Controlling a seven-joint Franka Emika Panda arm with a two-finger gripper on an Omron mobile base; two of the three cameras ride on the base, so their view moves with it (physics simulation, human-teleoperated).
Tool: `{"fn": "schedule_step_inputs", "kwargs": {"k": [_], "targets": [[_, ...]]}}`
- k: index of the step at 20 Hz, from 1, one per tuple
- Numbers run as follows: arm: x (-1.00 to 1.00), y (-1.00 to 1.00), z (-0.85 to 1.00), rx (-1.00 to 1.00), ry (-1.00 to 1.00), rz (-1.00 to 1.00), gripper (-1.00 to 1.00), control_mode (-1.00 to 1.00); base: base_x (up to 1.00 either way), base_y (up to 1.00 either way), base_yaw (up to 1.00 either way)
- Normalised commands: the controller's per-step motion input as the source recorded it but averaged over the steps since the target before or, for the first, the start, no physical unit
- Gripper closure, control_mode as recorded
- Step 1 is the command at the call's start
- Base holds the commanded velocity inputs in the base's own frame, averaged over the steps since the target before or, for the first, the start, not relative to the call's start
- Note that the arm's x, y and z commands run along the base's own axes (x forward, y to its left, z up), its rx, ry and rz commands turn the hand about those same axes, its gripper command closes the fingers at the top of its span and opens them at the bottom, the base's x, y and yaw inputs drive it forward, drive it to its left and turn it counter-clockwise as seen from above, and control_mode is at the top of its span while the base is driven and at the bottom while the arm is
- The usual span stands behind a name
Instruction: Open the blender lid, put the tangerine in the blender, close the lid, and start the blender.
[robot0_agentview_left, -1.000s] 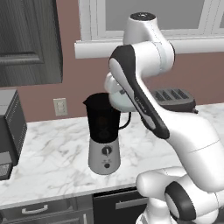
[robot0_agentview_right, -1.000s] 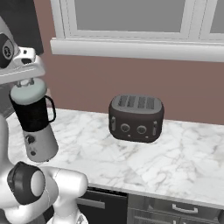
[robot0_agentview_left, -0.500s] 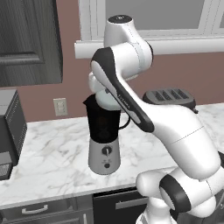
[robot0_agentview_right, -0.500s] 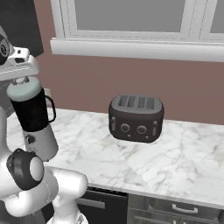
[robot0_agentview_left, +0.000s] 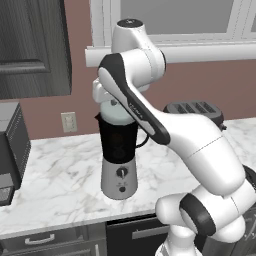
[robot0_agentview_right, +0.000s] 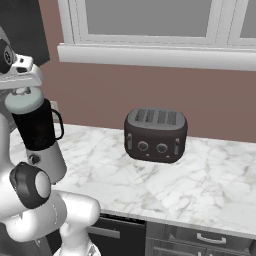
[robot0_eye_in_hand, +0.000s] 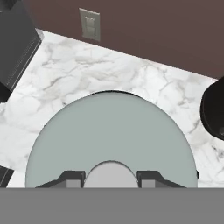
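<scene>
The gripper (robot0_eye_in_hand: 110, 179) had carried the blender lid (robot0_eye_in_hand: 109, 139) over to the jar, its fingers (robot0_eye_in_hand: 70, 178) holding the knob. The lid was held just above the blender (robot0_agentview_left: 119, 159), mid-worktop; setting it down on the jar remained to be done.

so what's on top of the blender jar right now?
The blender lid is held just above the blender, not yet seated on it. The gripper is right above it, fingers holding the knob. The jar's inside is hidden by the lid.
</scene>
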Motion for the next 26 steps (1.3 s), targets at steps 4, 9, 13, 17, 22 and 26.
{"fn": "schedule_step_inputs", "kwargs": {"k": [4,9,13,17,22,26], "targets": [[0.02,0.01,-0.06,0.06,0.00,0.00,1.00,-1.00,0.00,0.00,0.00],[0.00,0.00,-0.06,0.03,0.00,0.00,1.00,-1.00,0.00,0.00,0.00],[0.04,0.00,-0.02,0.00,0.00,0.00,1.00,-1.00,0.00,0.00,0.00],[0.46,0.00,0.00,0.00,0.00,0.00,1.00,-1.00,0.00,0.00,0.00],[0.39,0.00,0.00,0.00,0.00,0.00,1.00,-1.00,0.00,0.00,0.00],[0.22,-0.03,-0.03,0.00,-0.01,0.00,1.00,-1.00,0.00,0.00,0.00]]}}
